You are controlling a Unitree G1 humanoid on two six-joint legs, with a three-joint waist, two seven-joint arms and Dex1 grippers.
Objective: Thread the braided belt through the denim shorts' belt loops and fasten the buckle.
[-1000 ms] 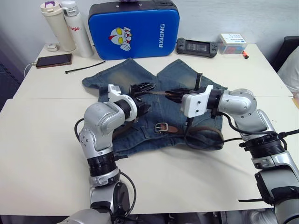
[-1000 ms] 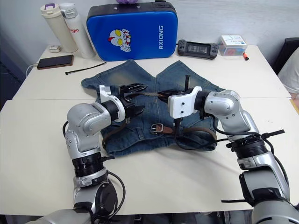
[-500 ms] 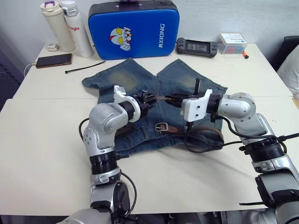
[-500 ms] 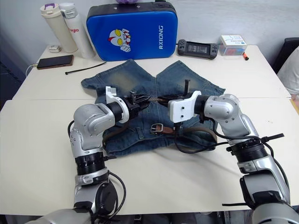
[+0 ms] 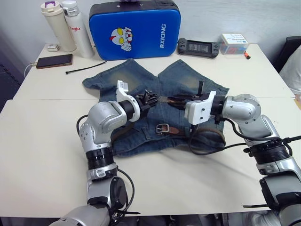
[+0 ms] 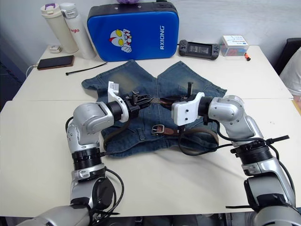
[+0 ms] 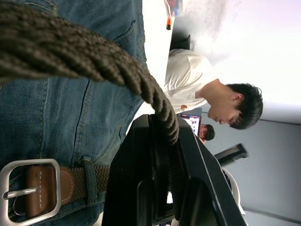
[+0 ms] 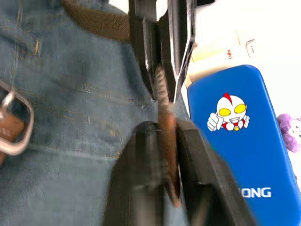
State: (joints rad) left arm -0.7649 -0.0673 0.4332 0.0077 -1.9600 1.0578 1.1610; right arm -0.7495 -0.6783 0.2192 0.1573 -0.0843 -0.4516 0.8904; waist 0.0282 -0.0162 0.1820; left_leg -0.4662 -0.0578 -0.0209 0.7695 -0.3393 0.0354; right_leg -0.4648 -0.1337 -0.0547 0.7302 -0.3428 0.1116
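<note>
Above denim shorts [image 5: 141, 89]: brown braided belt [image 5: 162, 98] taut betw. both grippers, fingers clamped on it.

- You are looking at an office or lab-style workroom, not a home: plain pale walls and a broad cream table [image 5: 42, 136] made of sections pushed together.
- Along the far edge of the table you see everyday desk items: two drink flasks [image 5: 66, 26], a smartphone [image 5: 54, 60] on a charging cable, a handheld game console [image 5: 198, 47], a small box [image 5: 233, 43] and a blue padded case [image 5: 135, 29].
- In the left wrist view you can make out a seated person [image 7: 207, 96] in a white shirt beside a lit screen [image 7: 192, 123], which marks a shared working space.
- A dark chair back [image 5: 289, 51] stands at the table's right end.
</note>
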